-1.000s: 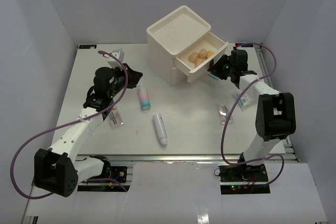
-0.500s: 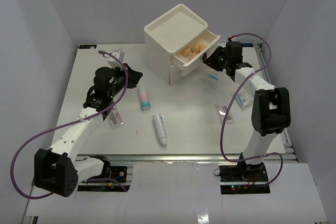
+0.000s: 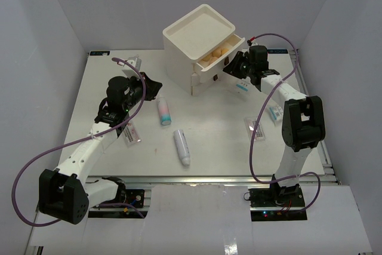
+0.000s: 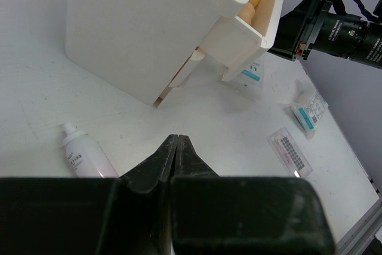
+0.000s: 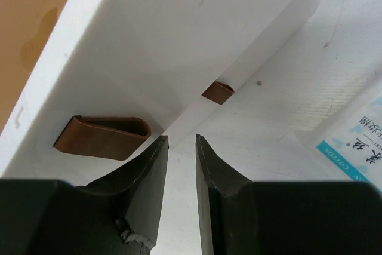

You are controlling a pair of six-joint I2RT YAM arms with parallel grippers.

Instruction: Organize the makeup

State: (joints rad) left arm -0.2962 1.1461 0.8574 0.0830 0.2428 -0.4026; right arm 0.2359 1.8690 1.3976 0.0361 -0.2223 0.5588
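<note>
The top drawer of the white box (image 3: 200, 34) stands partly open, and tan sponges (image 3: 216, 55) show inside it. My right gripper (image 3: 231, 68) is against the drawer front. In the right wrist view its jaws (image 5: 181, 138) stand slightly open and empty, just right of a brown handle (image 5: 101, 137). The pink-label tube (image 3: 163, 111) and a plain white tube (image 3: 182, 146) lie mid-table. My left gripper (image 3: 158, 86) hovers near the pink tube, shut and empty (image 4: 176, 138). Sachets lie at the left (image 3: 132, 134) and on the right (image 3: 255, 128), (image 3: 276, 113), (image 3: 241, 86).
A black strip (image 3: 134, 61) lies at the back left corner. The box looks tilted in the left wrist view (image 4: 149, 28), with a lower drawer slightly ajar. A lower brown handle (image 5: 217, 92) shows beyond my right fingertips. Grey walls enclose the table on three sides.
My right gripper moved left and back, pushing the top drawer further in. The box shifted leftward with it. The left arm stayed put.
</note>
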